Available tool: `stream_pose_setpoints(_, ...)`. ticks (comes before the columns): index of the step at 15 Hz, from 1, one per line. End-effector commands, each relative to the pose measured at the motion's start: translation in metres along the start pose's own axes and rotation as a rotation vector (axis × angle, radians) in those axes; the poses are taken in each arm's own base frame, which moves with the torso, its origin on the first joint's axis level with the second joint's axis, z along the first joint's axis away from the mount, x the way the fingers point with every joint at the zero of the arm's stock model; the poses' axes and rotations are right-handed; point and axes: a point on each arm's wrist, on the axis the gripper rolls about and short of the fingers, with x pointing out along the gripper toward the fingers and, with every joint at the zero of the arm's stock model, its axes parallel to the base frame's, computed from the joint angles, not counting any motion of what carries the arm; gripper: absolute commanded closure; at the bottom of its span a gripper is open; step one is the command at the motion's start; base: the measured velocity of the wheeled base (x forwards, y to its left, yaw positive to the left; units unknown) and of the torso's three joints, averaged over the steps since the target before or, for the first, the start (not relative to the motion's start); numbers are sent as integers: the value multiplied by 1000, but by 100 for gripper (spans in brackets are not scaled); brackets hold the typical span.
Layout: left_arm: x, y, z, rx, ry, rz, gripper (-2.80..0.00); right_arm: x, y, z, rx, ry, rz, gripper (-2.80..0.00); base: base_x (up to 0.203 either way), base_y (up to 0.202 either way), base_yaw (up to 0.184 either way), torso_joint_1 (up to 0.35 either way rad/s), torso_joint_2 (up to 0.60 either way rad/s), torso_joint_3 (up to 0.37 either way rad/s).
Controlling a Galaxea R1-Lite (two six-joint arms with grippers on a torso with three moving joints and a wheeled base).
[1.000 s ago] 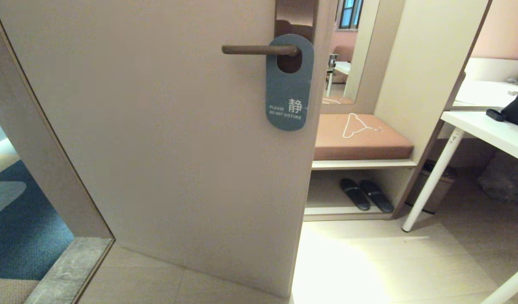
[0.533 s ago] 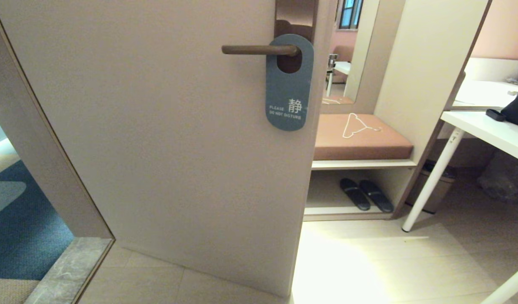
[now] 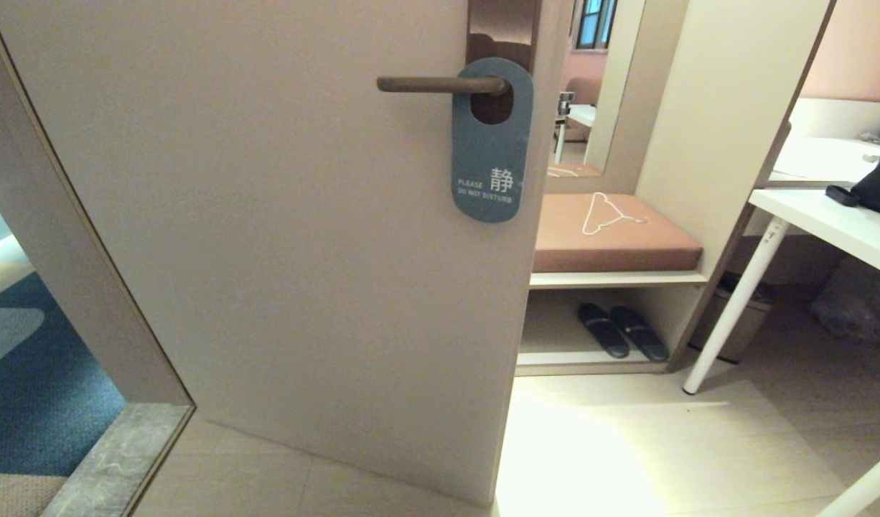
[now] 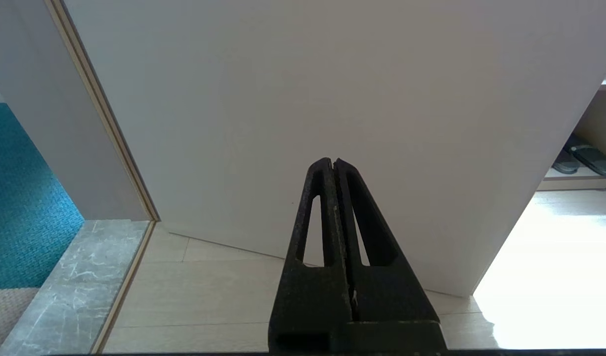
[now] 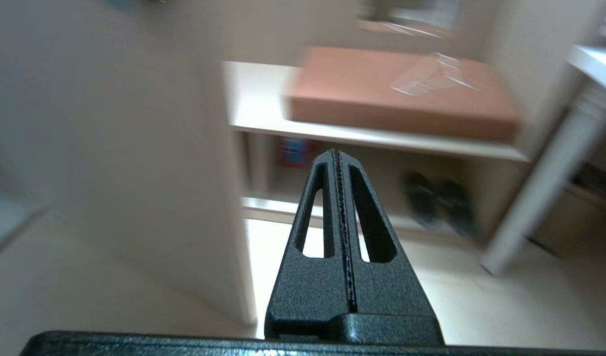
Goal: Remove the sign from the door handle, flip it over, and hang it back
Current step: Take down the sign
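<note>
The sign [image 3: 491, 159] hangs by its oval hole on the door handle [image 3: 440, 85], slate-blue "PLEASE DO NOT DISTURB" side facing me, near the door's right edge in the head view. Neither gripper shows in the head view. My left gripper [image 4: 332, 161] is shut with nothing in it and points at the lower part of the beige door [image 4: 332, 89]. In the right wrist view my right gripper [image 5: 336, 152] is shut and empty, low down, pointing past the door's edge [image 5: 234, 198] toward the bench shelf. The handle appears in neither wrist view; the sign's bottom edge just shows, blurred, at the top left of the right one.
Right of the door stands a bench with a terracotta cushion [image 3: 612, 237] and a white wire hanger [image 3: 605, 213] on it, black slippers [image 3: 621, 330] on the shelf below. A white table [image 3: 835, 222] with slanted legs stands at the far right. Blue carpet [image 3: 31, 388] lies beyond the door frame at left.
Nothing has moved in the head view. The sign hangs still on the handle.
</note>
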Motion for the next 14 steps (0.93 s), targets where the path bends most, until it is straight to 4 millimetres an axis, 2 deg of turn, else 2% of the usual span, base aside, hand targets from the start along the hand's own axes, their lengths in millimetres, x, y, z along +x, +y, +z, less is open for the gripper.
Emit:
stream_pose_setpoints(1, 0, 0, 0, -1, 0, 0, 0, 19, -1, 15, 5, 35, 105, 0, 0, 0, 0, 0, 0, 0)
stream_pose_setpoints(7, 0, 0, 0, -1, 0, 0, 0, 51, -3, 44, -23, 51, 291, 0, 0, 0, 0, 0, 0, 0)
stream_pose_setpoints(14, 0, 0, 0, -1, 0, 0, 0, 116, -9, 79, -57, 69, 494, 0, 0, 0, 0, 0, 0, 0)
